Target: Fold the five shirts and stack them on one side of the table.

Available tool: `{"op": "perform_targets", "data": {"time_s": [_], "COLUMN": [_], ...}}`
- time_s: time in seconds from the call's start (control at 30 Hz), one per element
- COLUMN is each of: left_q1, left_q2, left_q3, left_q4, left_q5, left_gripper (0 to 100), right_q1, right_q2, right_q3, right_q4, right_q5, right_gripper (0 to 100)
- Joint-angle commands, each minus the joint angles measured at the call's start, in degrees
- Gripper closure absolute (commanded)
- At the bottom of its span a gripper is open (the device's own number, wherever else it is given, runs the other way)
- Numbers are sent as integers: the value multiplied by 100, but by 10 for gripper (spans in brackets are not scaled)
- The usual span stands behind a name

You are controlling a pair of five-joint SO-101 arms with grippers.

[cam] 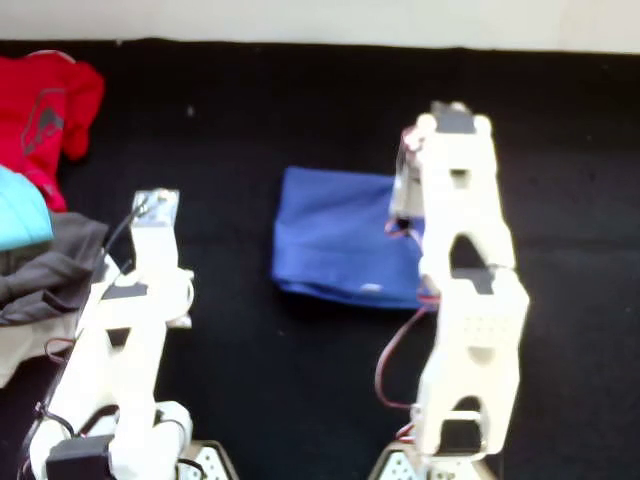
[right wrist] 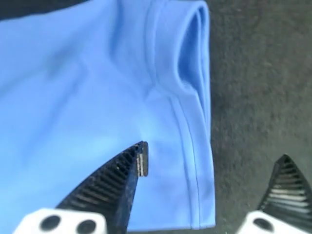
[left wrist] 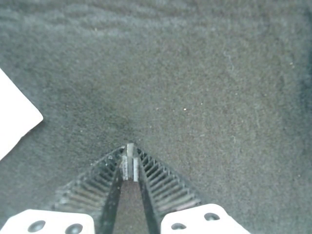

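1. Blue shirt (cam: 335,240) lies folded at the middle of the table (cam: 230,130) — right gripper (right wrist: 213,160) astride its hem, jaws wide.
2. Left gripper (left wrist: 129,163) over bare table (jaws pressed together).
3. Heap of other shirts (cam: 45,262) beside the left arm.

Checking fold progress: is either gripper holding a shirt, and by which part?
Nothing is held. The left gripper is shut over the table; the right gripper is open, straddling the blue shirt's edge.
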Motion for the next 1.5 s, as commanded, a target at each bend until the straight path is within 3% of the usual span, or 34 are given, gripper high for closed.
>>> {"op": "perform_targets", "data": {"time_s": [0.0,0.2,0.33,0.4,0.57,0.83,1.1,1.33,1.47], "left_q1": [-13,-13,-13,-13,-13,-13,-13,-13,-4], "left_q2": [13,13,13,13,13,13,22,22,22], "left_q3": [-154,-154,-154,-154,-154,-145,-145,-145,-145], "left_q4": [18,18,18,18,18,18,18,18,18], "left_q5": [18,18,18,26,26,26,26,26,26], "left_gripper": [990,990,990,990,990,990,990,990,990], "right_q1": [-40,-66,-40,-22,207,1648,2853,3064,3046], "right_q2": [497,1288,1473,1534,1569,1613,1622,1938,2202], "right_q3": [-576,-884,-875,-875,-875,-2369,-3081,-3134,-3134], "right_q4": [101,101,171,215,180,-92,-1930,-3662,-4075], "right_q5": [-62,-62,0,149,712,1749,2725,3578,3833], "right_gripper": [616,654,994,955,991,993,993,993,993]}}
